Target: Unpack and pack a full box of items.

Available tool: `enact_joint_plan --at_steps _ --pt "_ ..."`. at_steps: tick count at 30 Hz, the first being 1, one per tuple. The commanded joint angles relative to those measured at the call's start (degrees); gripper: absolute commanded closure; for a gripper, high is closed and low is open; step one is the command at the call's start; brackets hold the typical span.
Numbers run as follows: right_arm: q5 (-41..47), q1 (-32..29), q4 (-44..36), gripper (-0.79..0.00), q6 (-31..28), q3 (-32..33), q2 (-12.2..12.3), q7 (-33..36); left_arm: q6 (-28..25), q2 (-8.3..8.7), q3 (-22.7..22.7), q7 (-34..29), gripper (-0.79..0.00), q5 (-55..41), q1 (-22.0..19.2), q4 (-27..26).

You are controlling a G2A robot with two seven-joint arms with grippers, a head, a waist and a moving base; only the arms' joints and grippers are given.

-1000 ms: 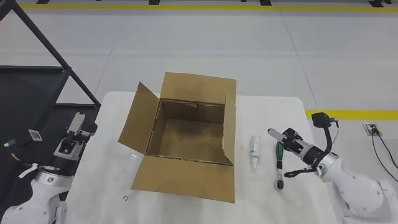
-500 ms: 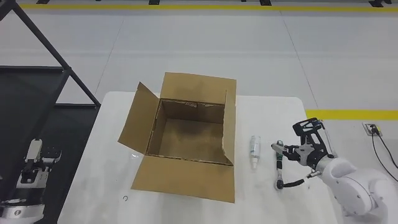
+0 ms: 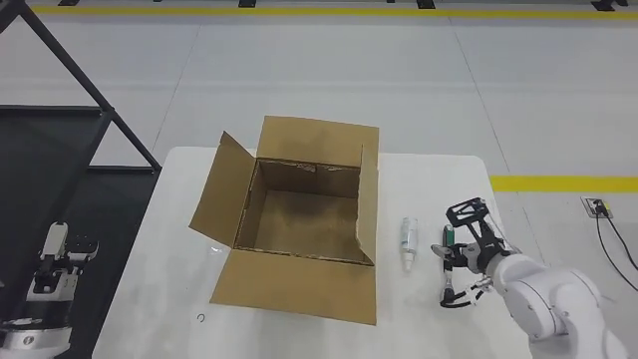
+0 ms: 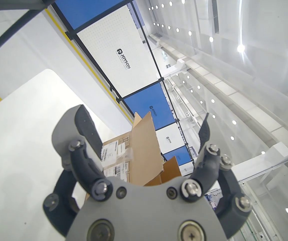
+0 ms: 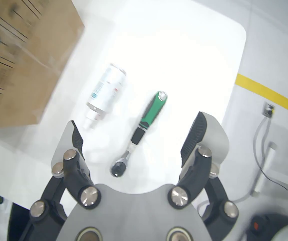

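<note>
Your right gripper (image 5: 136, 122) swings inward and now hangs over the ratchet (image 5: 152, 110), jaws spread, empty. Ratchet and bottle (image 5: 106, 86) lie beside the open box (image 3: 299, 224). Likely packing: lower, clamp its handle.

Box (image 3: 294, 284) sits mid-desk (image 3: 429, 184), flaps open. Bottle (image 3: 408, 240) lies on desk just right of box. Ratchet (image 5: 144, 126) lies right of bottle, roughly parallel, not touching it.

The right gripper (image 5: 136, 122) points slightly downward from its bent wrist, jaws spread wide. The left gripper (image 4: 144, 115) tilts upward, its jaws likewise spread wide.
</note>
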Motion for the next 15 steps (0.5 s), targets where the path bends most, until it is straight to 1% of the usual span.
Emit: enact_joint_plan --at_steps 1,3,7,8,11,14,15 --pt "-2.5 1.8 2.1 -0.785 1.5 -2.0 -0.2 3.1 0.0 0.0 0.0 0.0 -0.785 0.0 0.0 0.0" --pt "-3.3 3.2 3.9 -0.785 2.1 -3.9 -0.4 5.5 0.0 0.0 0.0 0.0 -0.785 0.0 0.0 0.0" --pt "-2.6 5.3 6.5 -0.776 3.4 -5.2 -0.7 7.6 0.0 0.0 0.0 0.0 -0.785 0.0 0.0 0.0" --pt "-2.0 5.7 7.2 -0.72 3.6 -5.4 -0.8 8.0 0.0 0.0 0.0 0.0 -0.785 0.0 0.0 0.0" --pt "-0.9 6.7 9.2 -0.643 4.0 -5.6 -1.0 9.0 0.0 0.0 0.0 0.0 -0.785 0.0 0.0 0.0" --pt "0.5 7.7 11.8 -0.603 5.0 -5.6 -1.2 9.2 0.0 0.0 0.0 0.0 -0.785 0.0 0.0 0.0" --pt "1.3 8.0 12.7 -0.57 5.3 -5.5 -1.2 9.3 0.0 0.0 0.0 0.0 -0.785 0.0 0.0 0.0"
